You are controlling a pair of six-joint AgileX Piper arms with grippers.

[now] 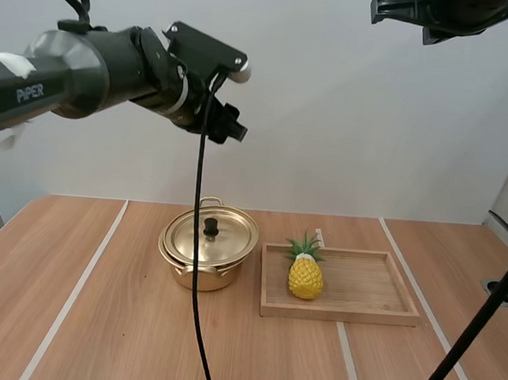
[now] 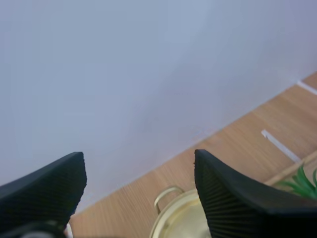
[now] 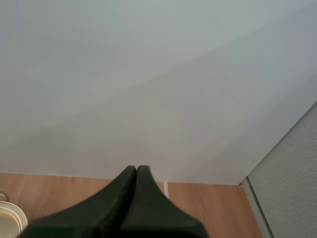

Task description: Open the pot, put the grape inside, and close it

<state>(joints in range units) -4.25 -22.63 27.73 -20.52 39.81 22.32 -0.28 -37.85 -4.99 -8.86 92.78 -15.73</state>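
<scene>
A round, shiny gold pot (image 1: 205, 270) sits well below my left gripper (image 1: 232, 128), its domed lid (image 1: 224, 240) on, with a black knob (image 1: 210, 228). Beside it a knobbly yellow pineapple (image 1: 305, 278) stands in a flat wooden tray (image 1: 378, 292). The left arm is raised, its ribbed jaws apart on nothing. The right gripper (image 3: 136, 171), high on the tray's side, is pressed into one wedge.

Wooden tray (image 1: 361, 286) on table (image 1: 94, 318), ctr-right; yellow pineapple (image 1: 305, 278) upright in tray's left end

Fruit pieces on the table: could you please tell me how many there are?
1: a pineapple stands upright in the wooden tray, at the end nearest the pot. The lid is on, so anything inside is hidden.
</scene>
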